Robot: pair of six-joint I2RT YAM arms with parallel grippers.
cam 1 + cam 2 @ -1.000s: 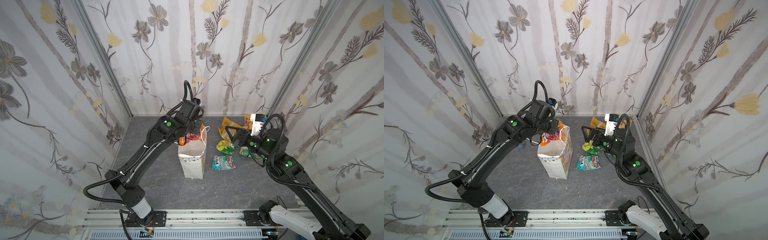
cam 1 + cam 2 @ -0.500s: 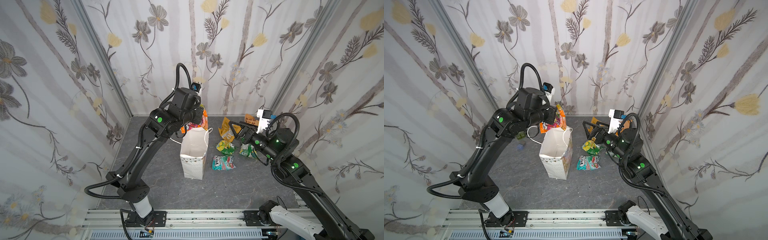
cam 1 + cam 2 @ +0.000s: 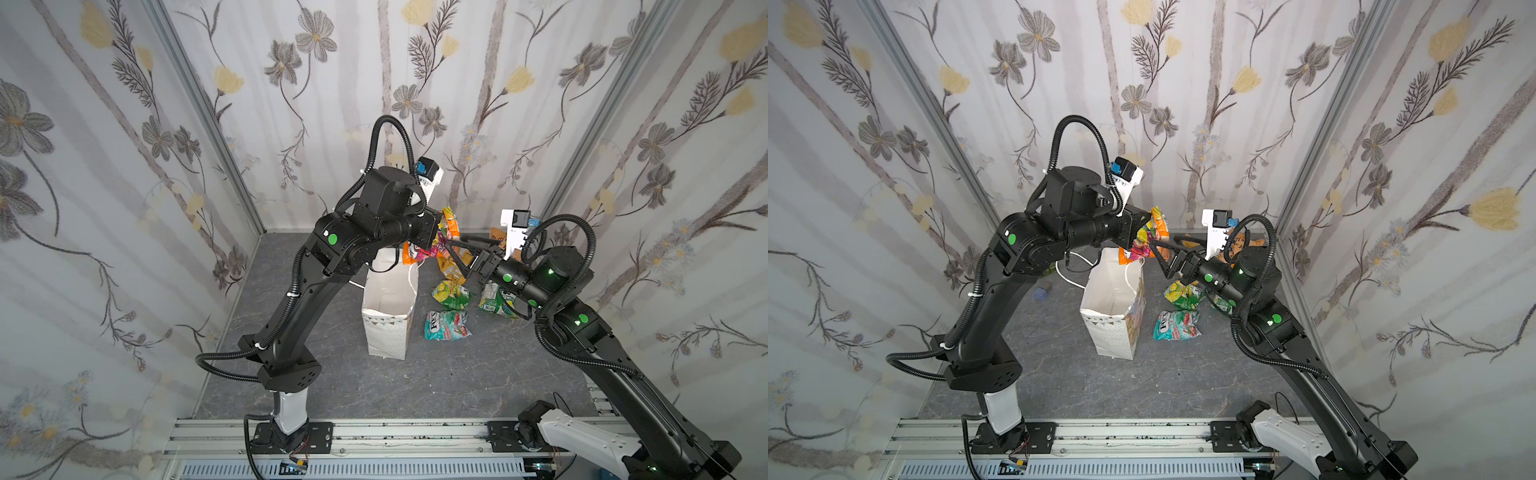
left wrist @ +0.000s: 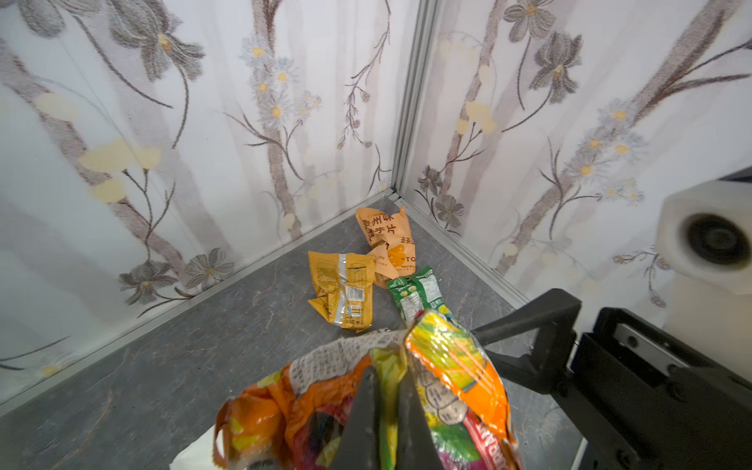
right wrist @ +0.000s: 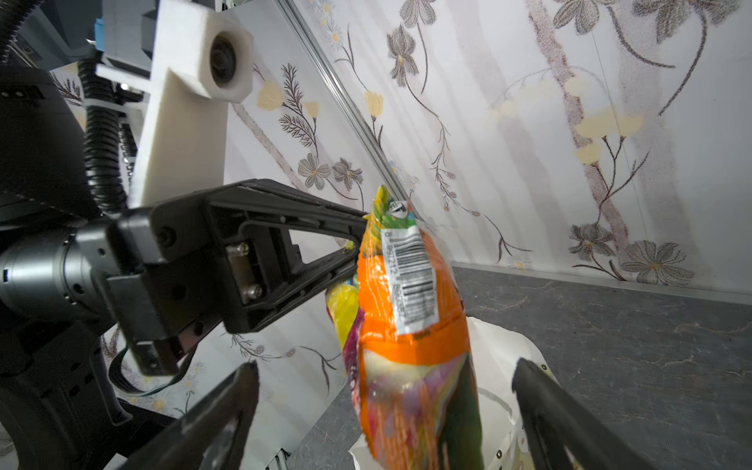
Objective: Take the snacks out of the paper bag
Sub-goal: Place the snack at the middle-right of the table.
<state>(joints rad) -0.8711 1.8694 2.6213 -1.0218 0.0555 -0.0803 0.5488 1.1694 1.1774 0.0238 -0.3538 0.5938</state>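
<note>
The white paper bag [image 3: 388, 316] [image 3: 1113, 316] stands upright in the middle of the floor, mouth open. My left gripper [image 3: 438, 237] [image 3: 1144, 232] [image 4: 386, 374] is shut on the top edge of an orange snack packet [image 3: 451, 222] [image 4: 447, 358] [image 5: 407, 305], which hangs above the bag's far rim. My right gripper [image 3: 451, 243] [image 3: 1160, 245] [image 5: 386, 378] is open, with one finger [image 5: 240, 390] on each side of the packet, not touching it. Other snacks lie right of the bag: teal [image 3: 446, 326], green-and-yellow [image 3: 451, 293], green [image 3: 496, 301], orange-yellow [image 4: 344, 289].
Another orange packet [image 4: 386, 240] lies in the far right corner by the flowered walls. A small blue block [image 3: 1040, 293] sits on the floor left of the bag, behind my left arm. The rail [image 3: 374, 432] runs along the front edge.
My left gripper has lifted the orange packet out of the bag and carried it up and right. My right gripper has risen from the floor snacks to straddle the packet.
</note>
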